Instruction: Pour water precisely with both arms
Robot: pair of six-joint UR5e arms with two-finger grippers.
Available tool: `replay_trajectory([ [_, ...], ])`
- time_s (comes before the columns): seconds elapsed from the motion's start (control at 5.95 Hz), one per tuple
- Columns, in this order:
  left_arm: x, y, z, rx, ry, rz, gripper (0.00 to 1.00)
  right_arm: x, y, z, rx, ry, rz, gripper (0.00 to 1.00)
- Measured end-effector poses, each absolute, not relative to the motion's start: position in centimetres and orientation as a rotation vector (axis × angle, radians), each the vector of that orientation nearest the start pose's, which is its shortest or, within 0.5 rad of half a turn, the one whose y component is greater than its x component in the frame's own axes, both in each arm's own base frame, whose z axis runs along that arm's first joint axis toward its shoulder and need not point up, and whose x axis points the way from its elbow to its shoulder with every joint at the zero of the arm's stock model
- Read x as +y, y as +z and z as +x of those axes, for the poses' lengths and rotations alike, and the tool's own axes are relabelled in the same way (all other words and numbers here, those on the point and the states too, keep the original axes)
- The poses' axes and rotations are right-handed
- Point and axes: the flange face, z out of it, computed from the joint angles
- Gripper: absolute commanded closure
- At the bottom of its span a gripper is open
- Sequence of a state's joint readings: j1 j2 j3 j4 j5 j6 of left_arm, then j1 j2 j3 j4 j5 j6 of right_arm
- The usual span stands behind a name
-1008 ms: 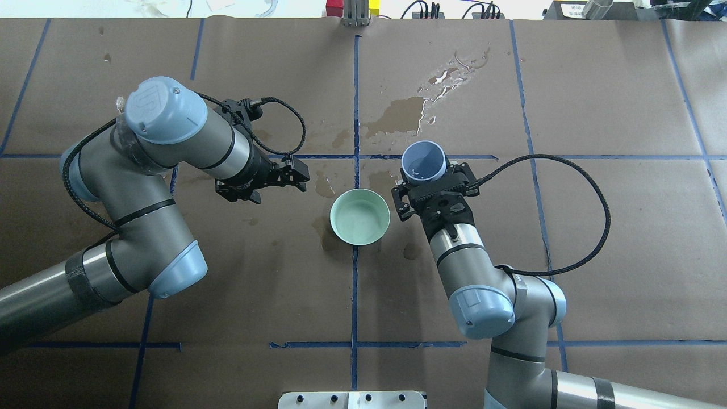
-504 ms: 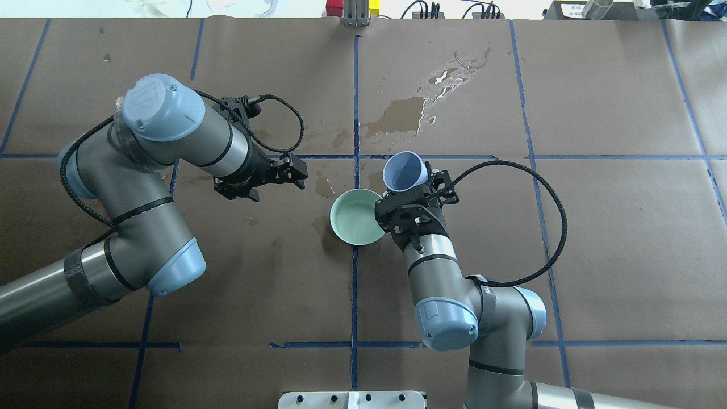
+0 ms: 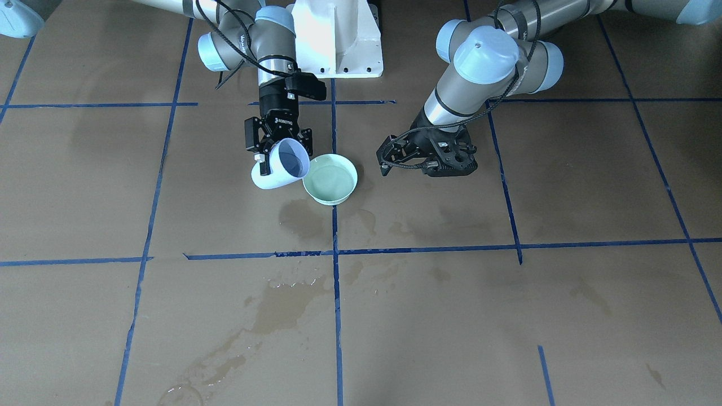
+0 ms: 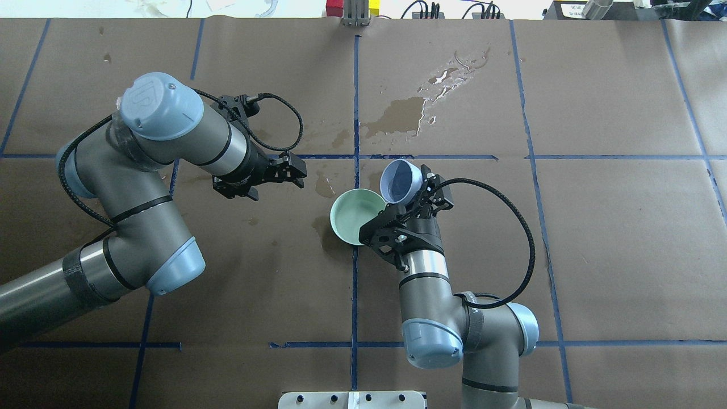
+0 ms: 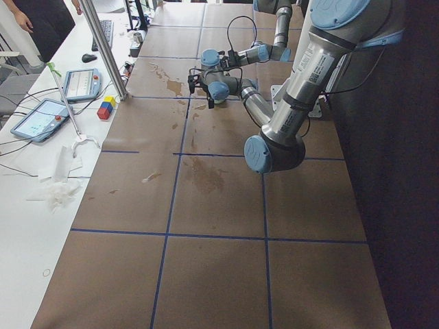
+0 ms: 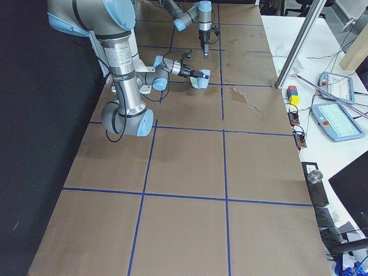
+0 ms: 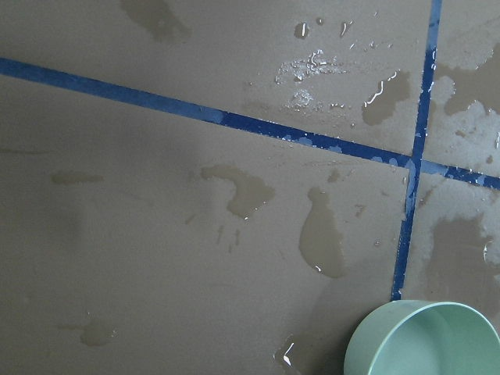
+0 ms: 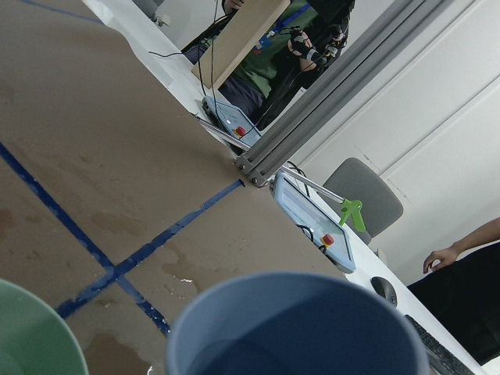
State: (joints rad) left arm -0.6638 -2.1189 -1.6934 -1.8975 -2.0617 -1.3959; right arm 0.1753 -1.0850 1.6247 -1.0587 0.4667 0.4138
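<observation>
My right gripper [image 4: 413, 192] is shut on a light blue cup [image 4: 400, 180] and holds it tilted, its mouth leaning over the far right rim of a mint green bowl [image 4: 351, 218]. In the front view the cup [image 3: 282, 164] tips toward the bowl [image 3: 330, 181] beside it. The right wrist view shows the cup's rim [image 8: 297, 328] close up and the bowl's edge [image 8: 31, 336]. My left gripper [image 4: 294, 170] hovers empty and open to the left of the bowl, apart from it. The left wrist view shows the bowl [image 7: 426, 340] at its bottom right.
The brown paper table cover [image 4: 596, 227] carries blue tape grid lines and wet patches: a large spill [image 4: 406, 111] beyond the bowl and smaller puddles [image 4: 325, 184] around it. A metal post [image 4: 355, 14] stands at the far edge. Tablets [image 6: 338, 121] lie on a side bench.
My right arm has swung left with the cup, from right of the bowl to its rim, and tipped it toward the bowl. The left arm has barely moved.
</observation>
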Motion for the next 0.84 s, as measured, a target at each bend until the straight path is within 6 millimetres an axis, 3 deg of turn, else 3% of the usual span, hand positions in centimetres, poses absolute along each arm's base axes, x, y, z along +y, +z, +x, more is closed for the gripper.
replay_trajectory([
  [0.34, -47.2, 24.6, 46.4, 1.073, -0.196, -0.014, 0.01, -31.3, 27.2, -58.2, 0.0, -0.349, 1.372, 0.87],
  [0.84, -47.2, 24.6, 46.5, 1.072, -0.196, -0.014, 0.01, -30.9, 26.7, -58.7, 0.171, -0.511, 1.373, 0.86],
])
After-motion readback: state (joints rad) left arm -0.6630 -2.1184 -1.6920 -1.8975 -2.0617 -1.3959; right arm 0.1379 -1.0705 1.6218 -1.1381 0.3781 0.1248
